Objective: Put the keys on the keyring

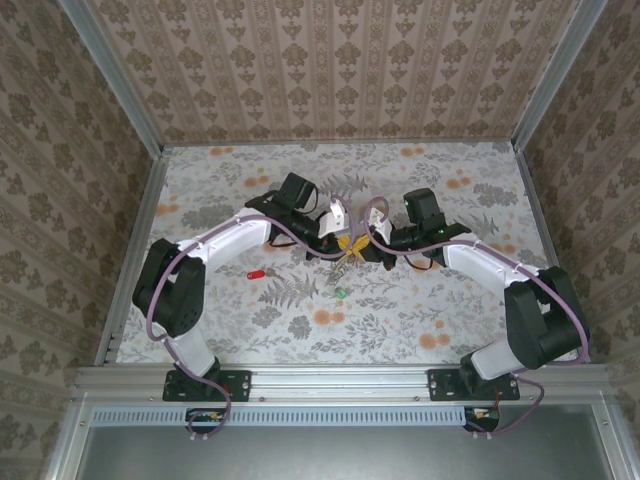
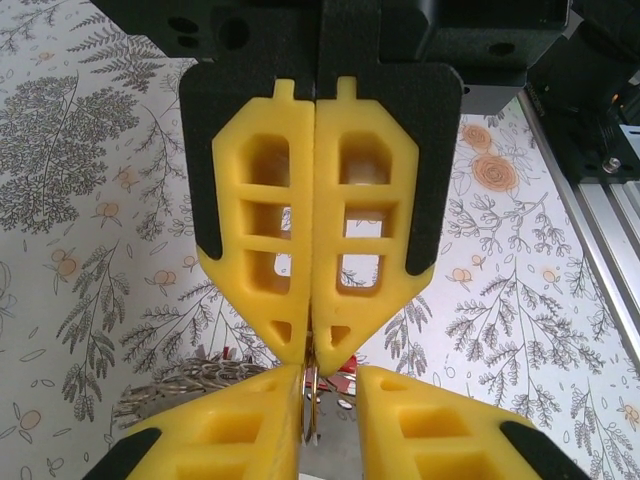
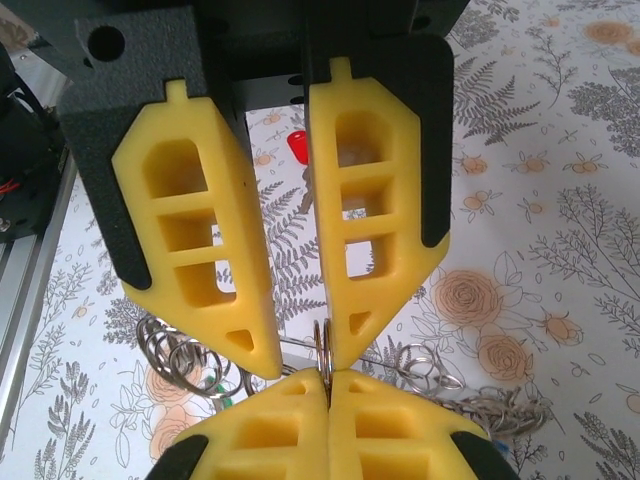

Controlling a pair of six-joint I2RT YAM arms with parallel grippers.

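While two keys lie loose on the floral bench (image 1: 450, 300), red key (image 1: 256, 273) leftmost and green key (image 1: 340, 292) nearer centre, the left end effector (image 2: 330, 372) stands slightly apart. Keyring (image 2: 205, 376): a limp chain of thin wire rings, mid-bench. Right end effector (image 3: 325, 378): clamped on one ring. Keys: probably light and slippery, best pinched by the plastic head.
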